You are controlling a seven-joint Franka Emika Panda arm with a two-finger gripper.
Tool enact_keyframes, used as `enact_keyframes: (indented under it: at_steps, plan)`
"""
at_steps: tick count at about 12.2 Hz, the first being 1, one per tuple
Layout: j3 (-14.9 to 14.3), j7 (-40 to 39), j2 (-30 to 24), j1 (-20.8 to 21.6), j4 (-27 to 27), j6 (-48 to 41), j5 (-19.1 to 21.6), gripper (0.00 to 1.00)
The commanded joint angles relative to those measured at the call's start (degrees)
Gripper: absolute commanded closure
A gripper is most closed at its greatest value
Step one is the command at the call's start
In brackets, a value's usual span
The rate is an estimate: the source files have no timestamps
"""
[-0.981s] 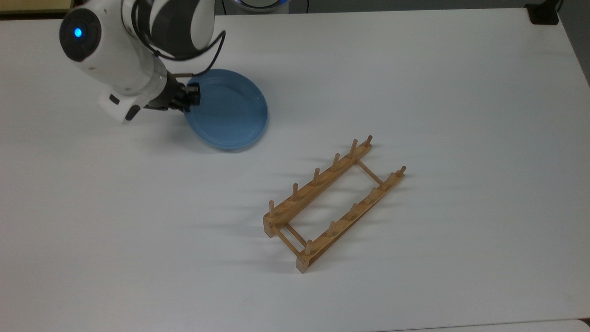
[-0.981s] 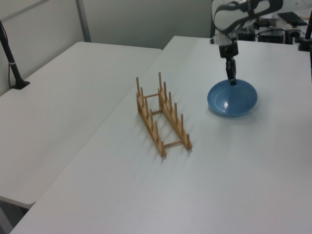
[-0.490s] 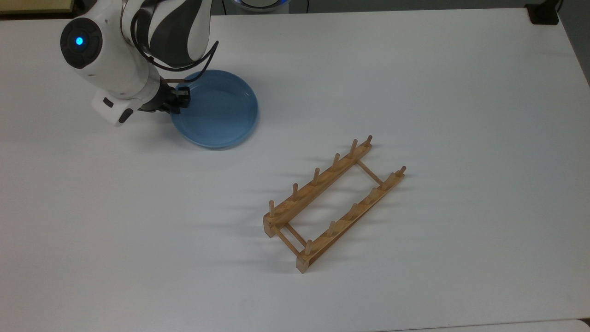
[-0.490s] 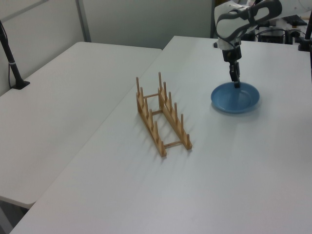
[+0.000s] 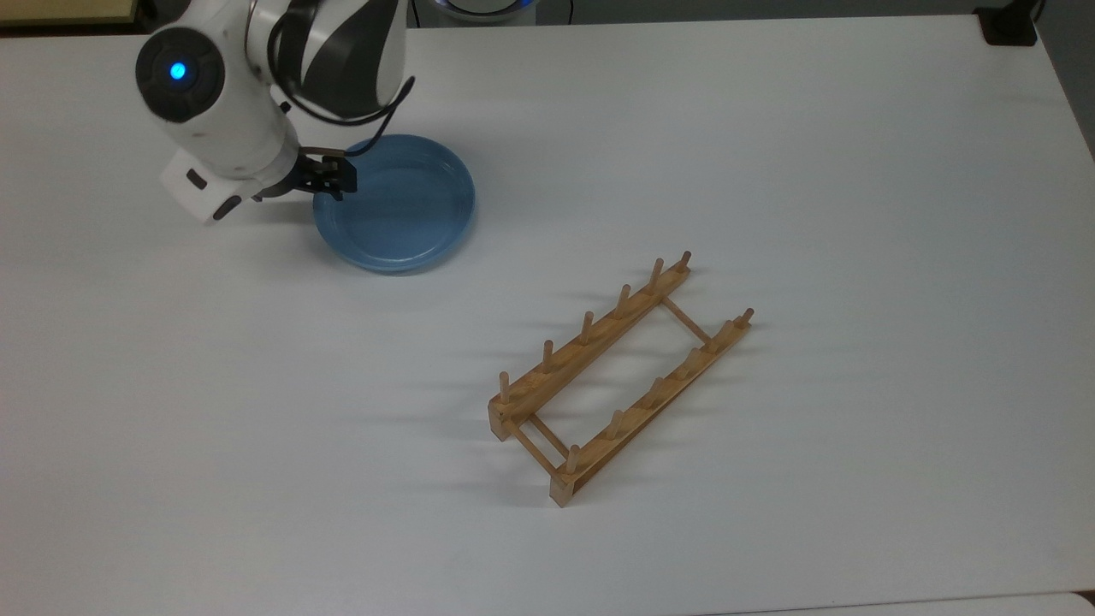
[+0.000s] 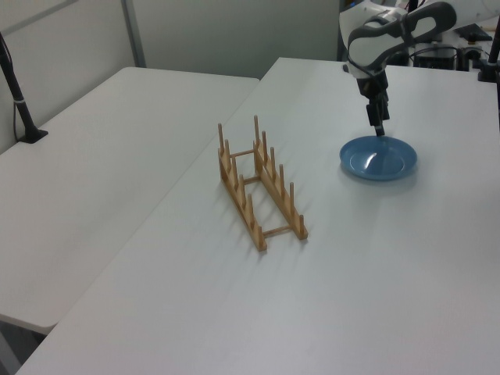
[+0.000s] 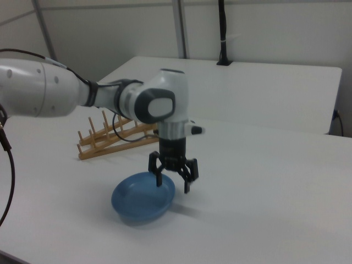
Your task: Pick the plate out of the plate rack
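The light-blue plate (image 5: 402, 205) (image 6: 379, 160) (image 7: 140, 201) is still tilted on the white table, well apart from the wooden plate rack (image 5: 590, 338) (image 6: 269, 183) (image 7: 110, 140), which holds nothing. My gripper (image 5: 329, 184) (image 6: 378, 125) (image 7: 173, 181) hangs open just above the plate's rim, at the edge on the top view's left. In the right view one finger (image 7: 159, 177) is over the plate's inside and the other finger (image 7: 187, 184) is outside the rim. Neither finger grips the plate.
The rack stands diagonally near the middle of the table (image 5: 770, 171). A black mount (image 5: 1009, 26) sits at the table's far corner on the top view's right. A second white table with a black post (image 6: 19, 94) stands beside this one.
The plate, held tilted by its rim a second ago, is not yet flat on the table. My gripper opened, let go of the rim and moved slightly sideways.
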Motion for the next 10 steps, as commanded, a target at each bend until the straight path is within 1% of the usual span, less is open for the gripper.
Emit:
enact_keyframes:
  at_steps: [1, 2, 4, 5, 7, 10]
  plan:
    - [4.9, 13.8, -10.8, 3.6, -0.6, -3.5, -6.6, 0.00]
    - [9.0, 16.0, -15.0, 2.6, -0.6, -6.5, -7.4, 0.00]
    - [16.8, 17.9, -20.5, -0.6, -0.8, -11.6, -7.7, 0.00]
    - [18.8, 17.9, -22.2, -1.6, -1.0, -12.4, -7.7, 0.00]
    - [19.0, 18.0, -23.3, -1.7, -1.1, -12.4, -7.6, 0.00]
    - [19.0, 18.0, -23.3, -2.3, -0.8, -12.9, -7.6, 0.00]
